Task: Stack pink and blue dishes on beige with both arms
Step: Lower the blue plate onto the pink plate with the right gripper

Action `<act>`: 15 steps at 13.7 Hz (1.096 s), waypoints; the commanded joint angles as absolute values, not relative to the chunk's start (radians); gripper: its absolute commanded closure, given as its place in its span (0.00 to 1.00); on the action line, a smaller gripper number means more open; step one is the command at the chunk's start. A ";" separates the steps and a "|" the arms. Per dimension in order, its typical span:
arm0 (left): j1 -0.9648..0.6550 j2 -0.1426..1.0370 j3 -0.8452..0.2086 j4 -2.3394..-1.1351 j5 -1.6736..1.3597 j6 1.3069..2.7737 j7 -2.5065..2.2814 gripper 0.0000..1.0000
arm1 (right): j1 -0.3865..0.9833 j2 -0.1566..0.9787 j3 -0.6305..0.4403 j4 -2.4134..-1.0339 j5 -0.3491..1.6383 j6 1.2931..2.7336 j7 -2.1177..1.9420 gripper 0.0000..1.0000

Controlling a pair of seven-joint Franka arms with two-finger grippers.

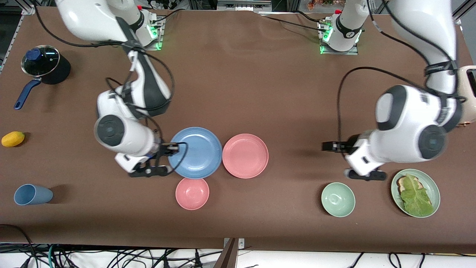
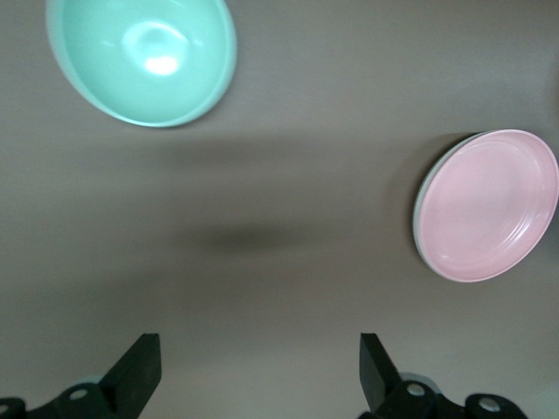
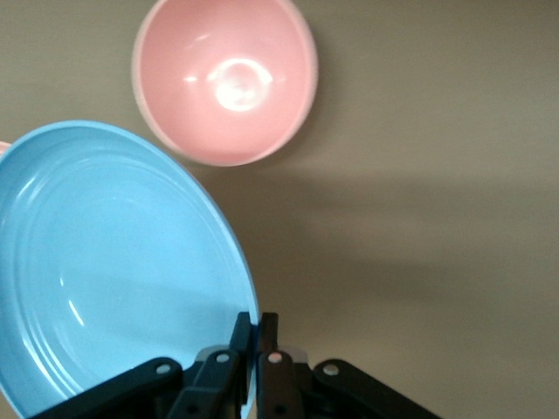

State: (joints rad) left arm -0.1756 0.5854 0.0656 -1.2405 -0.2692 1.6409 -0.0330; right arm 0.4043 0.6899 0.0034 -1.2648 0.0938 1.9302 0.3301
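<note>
- The blue plate [image 1: 196, 152] is pinched by its rim in the clenched right gripper [image 1: 171, 148], probably so it can be lifted flat.
- The pink plate [image 1: 245, 155] is already sat on the beige plate [image 2: 419, 229], beside the blue one.
- The left gripper [image 1: 329, 146] is released, hovering over bare table [image 1: 238, 85] near the green bowl [image 1: 338, 199].

I see a light blue plate [image 1: 196, 152] beside a pink plate [image 1: 245, 155] with a pale rim underneath showing in my left wrist view, on a brown tablecloth [image 1: 238, 74]. A pink bowl [image 1: 192, 193], mint bowl [image 1: 338, 199], blue cup [image 1: 31, 194] and yellow fruit [image 1: 13, 139] dot it.
</note>
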 commanded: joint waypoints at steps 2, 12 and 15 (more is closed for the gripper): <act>-0.095 0.461 0.048 -1.243 -0.145 1.559 0.038 0.00 | 0.511 0.751 -0.003 -1.246 0.100 2.055 0.552 1.00; -0.034 0.197 0.043 -1.345 -0.075 1.365 0.041 0.00 | 0.635 0.876 -0.006 -1.252 0.091 2.269 0.836 1.00; -0.038 0.183 0.041 -1.414 -0.064 1.356 0.041 0.00 | 0.634 0.876 -0.008 -1.253 0.087 2.269 0.825 0.95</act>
State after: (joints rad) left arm -0.0415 0.2227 0.0532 -1.3377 -0.0947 1.3485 0.0274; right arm 0.6268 0.8696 -0.0002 -1.2670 0.0932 2.2615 0.8157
